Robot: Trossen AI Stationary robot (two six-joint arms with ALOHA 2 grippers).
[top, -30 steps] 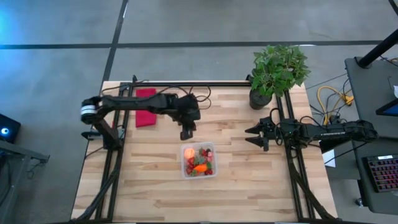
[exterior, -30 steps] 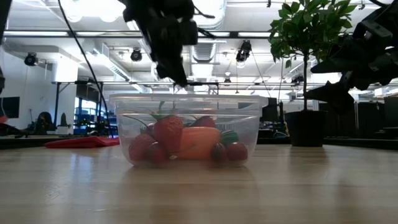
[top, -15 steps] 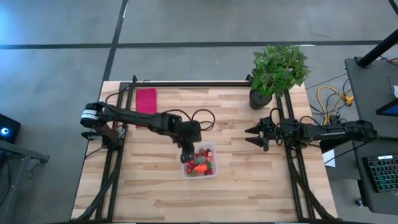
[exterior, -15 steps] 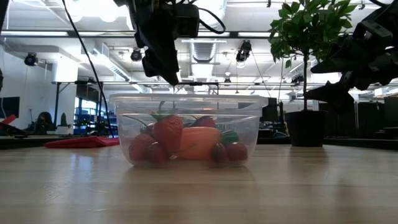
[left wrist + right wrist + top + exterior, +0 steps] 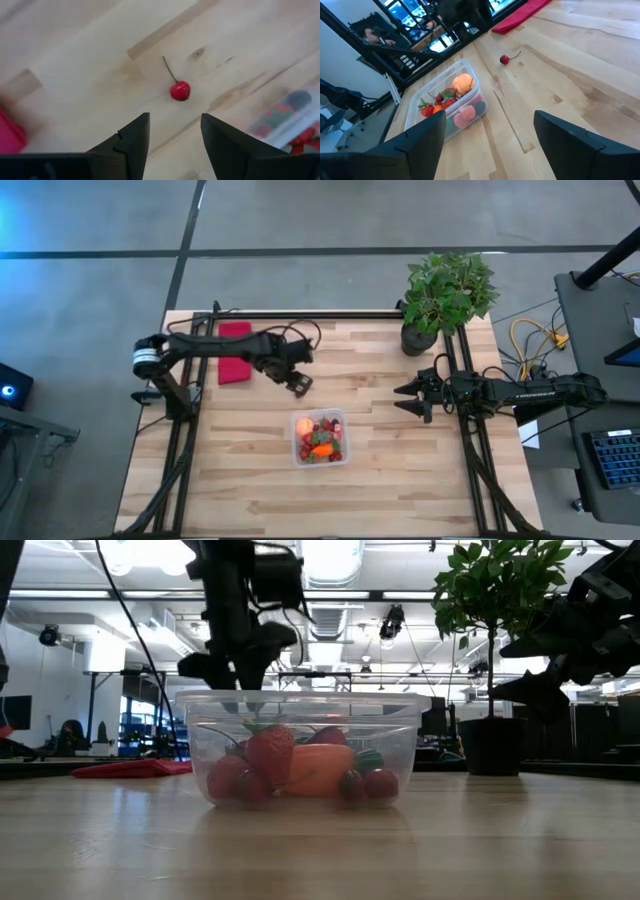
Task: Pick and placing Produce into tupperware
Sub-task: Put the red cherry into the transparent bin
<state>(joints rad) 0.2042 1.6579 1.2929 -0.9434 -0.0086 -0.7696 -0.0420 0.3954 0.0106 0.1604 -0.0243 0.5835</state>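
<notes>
While the tupperware point(image 5: 319, 438) sits mid-table holding produce point(image 5: 318, 440), we see a lone cherry point(image 5: 179, 90) on the bare wood toward the far edge; the left gripper point(image 5: 173, 140) hovers over it, fingers parted, empty. The right gripper point(image 5: 402, 399) waits near the right edge, open.

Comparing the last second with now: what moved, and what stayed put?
The left pincer swung out over the tupperware, then pulled back toward the red cloth; it went from shut to open and now hovers over a loose cherry on the table. The right pincer, open, and the tupperware's contents stayed put.
</notes>
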